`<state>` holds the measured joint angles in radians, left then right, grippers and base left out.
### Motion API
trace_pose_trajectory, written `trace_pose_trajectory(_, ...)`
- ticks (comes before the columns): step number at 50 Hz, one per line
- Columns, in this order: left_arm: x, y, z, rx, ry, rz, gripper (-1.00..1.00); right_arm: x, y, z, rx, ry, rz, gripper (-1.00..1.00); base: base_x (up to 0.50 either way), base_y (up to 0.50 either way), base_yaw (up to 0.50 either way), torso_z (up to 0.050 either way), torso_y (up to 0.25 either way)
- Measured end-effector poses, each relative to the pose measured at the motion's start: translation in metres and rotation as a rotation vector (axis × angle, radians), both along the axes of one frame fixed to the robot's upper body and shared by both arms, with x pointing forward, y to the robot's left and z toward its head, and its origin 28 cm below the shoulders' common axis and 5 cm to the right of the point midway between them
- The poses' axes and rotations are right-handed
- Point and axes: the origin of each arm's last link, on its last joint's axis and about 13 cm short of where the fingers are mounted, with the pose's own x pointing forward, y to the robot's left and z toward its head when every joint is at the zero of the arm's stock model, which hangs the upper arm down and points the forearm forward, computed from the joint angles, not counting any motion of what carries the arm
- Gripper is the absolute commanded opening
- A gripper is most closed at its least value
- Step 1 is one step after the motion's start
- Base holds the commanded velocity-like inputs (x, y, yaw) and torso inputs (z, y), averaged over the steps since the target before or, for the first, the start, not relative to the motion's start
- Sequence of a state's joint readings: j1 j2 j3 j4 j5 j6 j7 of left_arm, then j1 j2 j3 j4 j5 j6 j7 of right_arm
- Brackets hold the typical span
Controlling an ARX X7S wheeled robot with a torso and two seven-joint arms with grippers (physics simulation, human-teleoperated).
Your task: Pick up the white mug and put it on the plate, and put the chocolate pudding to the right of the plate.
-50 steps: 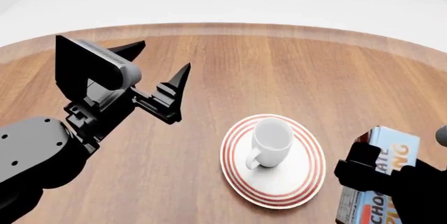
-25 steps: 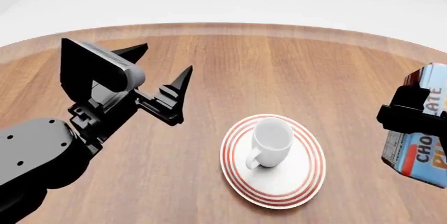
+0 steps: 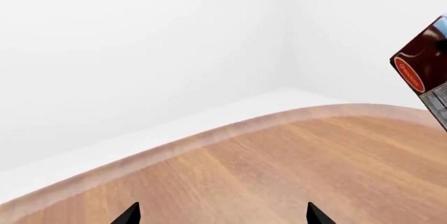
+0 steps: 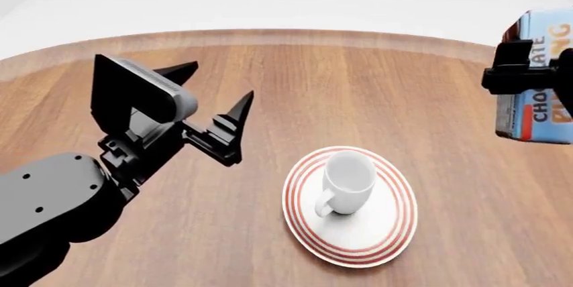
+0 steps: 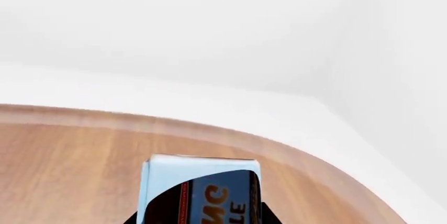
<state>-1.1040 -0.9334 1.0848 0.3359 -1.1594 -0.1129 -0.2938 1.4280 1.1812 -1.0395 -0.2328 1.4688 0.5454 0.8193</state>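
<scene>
The white mug (image 4: 347, 182) stands upright on the red-ringed plate (image 4: 394, 223) near the table's front centre. High at the right edge, my right gripper (image 4: 524, 72) is shut on the chocolate pudding (image 4: 544, 86), a light blue and brown box held in the air well above the table; the same box (image 5: 201, 192) fills the space between the jaws in the right wrist view, and its brown side (image 3: 424, 72) shows in the left wrist view. Left of the plate my left gripper (image 4: 215, 102) hovers open and empty, its fingertips (image 3: 131, 214) spread wide over bare wood.
The round wooden table (image 4: 358, 86) has a pale rim (image 4: 296, 35) curving across the back, with white floor beyond. My left arm (image 4: 63, 200) takes up the front left.
The right gripper has lifted the pudding box from the front right corner up and away toward the back right. The left arm drifted slightly right. Mug and plate stayed put.
</scene>
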Motion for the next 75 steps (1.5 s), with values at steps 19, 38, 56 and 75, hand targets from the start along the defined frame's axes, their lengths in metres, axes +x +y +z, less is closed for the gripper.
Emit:
trace_pose_trajectory(19,0.001,-0.002,-0.003,0.009,0.009,-0.002,1.00,0.070,-0.033,0.020,-0.045,0.186,0.093,-1.00,0.00,0.00,0.00,0.000,0.000)
trace_pose_trajectory(38,0.002,-0.002,-0.005,0.009,0.018,-0.001,1.00,0.115,-0.053,0.003,-0.023,0.357,0.023,-1.00,0.00,0.00,0.00,0.000,0.001)
trace_pose_trajectory(56,0.003,-0.002,-0.007,0.011,0.025,-0.001,1.00,0.126,-0.059,-0.041,-0.006,0.500,0.029,-1.00,0.00,0.00,0.00,0.000,0.000)
trace_pose_trajectory(75,0.003,-0.003,-0.010,0.014,0.034,-0.002,1.00,0.120,-0.066,-0.080,0.068,0.569,0.025,-1.00,0.00,0.00,0.00,0.000,0.000)
